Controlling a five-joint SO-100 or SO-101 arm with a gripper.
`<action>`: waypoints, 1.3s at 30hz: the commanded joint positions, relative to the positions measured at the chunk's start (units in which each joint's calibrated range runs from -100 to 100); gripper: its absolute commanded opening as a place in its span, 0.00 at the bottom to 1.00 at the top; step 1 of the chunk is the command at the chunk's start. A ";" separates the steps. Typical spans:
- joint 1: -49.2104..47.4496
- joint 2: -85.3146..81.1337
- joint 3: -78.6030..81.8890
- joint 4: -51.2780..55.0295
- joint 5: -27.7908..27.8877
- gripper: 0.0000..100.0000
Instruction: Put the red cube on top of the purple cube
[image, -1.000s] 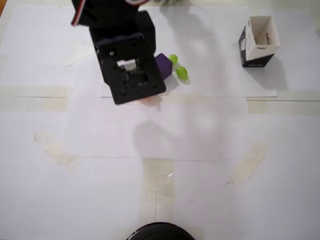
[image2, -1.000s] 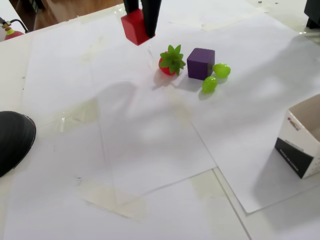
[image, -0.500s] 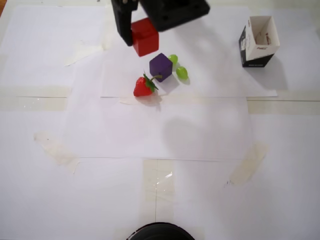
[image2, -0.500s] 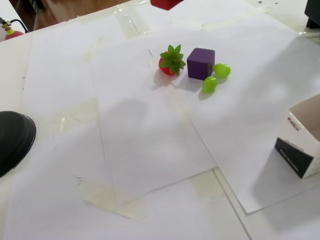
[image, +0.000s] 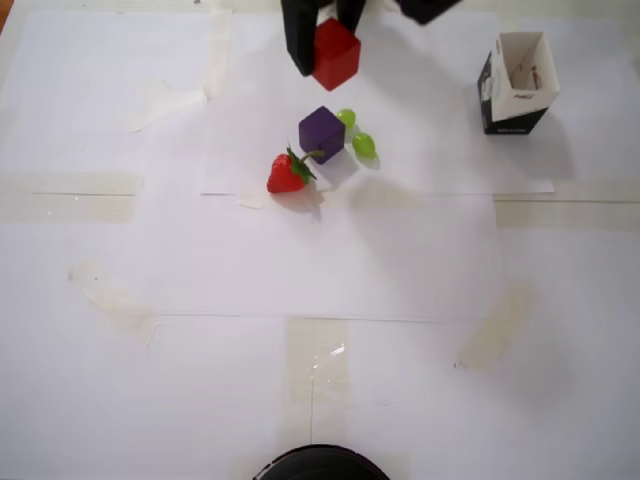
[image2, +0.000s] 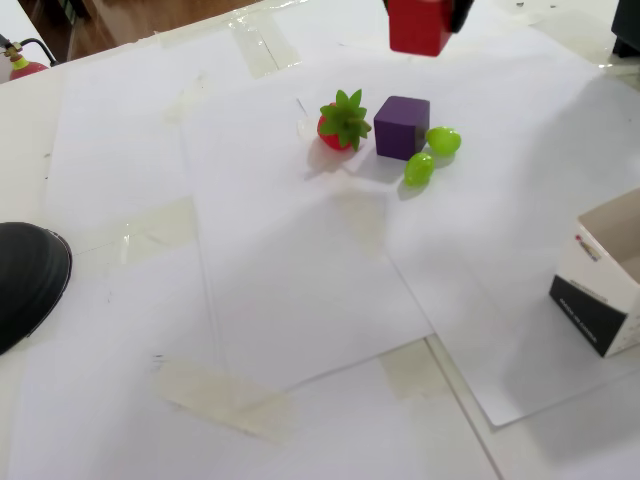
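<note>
Claw (image: 330, 48) pinches red cube (image: 335, 54) between its fingers, held aloft clear of tabletop (image: 320, 260). Purple cube (image: 322, 134) rests on paper, apart from claw, beside strawberry (image: 287, 173).

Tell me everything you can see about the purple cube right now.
The purple cube is a small, plain, matte dark-purple block with flat faces, resting flat on white paper. In the fixed view a strawberry sits close on its left, and two green grapes lie just right of it. Nothing is stacked on it; the gripper holds the red cube in the air, apart from it.
</note>
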 joint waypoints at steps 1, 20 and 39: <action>0.00 -3.08 3.79 -5.19 0.10 0.05; 1.61 4.83 6.06 -13.11 0.59 0.05; 3.01 5.35 8.61 -14.18 1.76 0.05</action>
